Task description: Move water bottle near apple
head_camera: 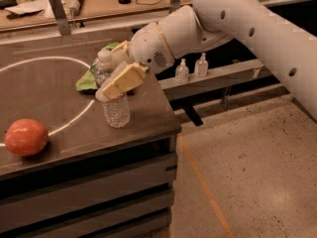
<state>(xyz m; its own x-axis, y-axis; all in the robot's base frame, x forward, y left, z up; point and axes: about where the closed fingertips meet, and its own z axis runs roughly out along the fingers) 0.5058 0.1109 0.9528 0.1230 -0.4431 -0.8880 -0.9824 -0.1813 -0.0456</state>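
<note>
The water bottle (pixel 116 113), clear ribbed plastic with a white cap, stands upright near the right front part of the dark table (pixel 153 125). My gripper (pixel 119 67) is at the bottle's upper half, open, with one tan finger (pixel 123 81) across its front and the other behind its neck. The fingers straddle the bottle. The orange-red apple (pixel 26 137) sits at the table's front left, well to the left of the bottle and apart from it.
A flat green snack bag (pixel 88 82) lies just behind the bottle. A white circle line (pixel 74 120) is marked on the table top. Two small pump bottles (pixel 182 71) stand on a ledge to the right. A cluttered bench (pixel 99 4) runs along the back.
</note>
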